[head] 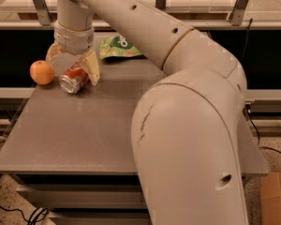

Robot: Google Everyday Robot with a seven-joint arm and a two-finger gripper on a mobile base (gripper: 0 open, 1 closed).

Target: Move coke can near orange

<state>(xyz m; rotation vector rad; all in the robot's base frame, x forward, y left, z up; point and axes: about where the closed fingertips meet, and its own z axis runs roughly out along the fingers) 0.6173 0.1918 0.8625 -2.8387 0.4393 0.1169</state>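
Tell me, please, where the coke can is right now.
In the camera view the can lies on its side at the table's far left, just right of the orange, below the gripper, whose open jaws straddle it.

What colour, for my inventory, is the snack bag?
The snack bag is green, white-lettered, camera view; gripper open above the coke can.

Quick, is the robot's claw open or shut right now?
Gripper: open, fingers spread over the red-orange aluminium coke can, which lies on its side beside the round orange fruit on the grey table.
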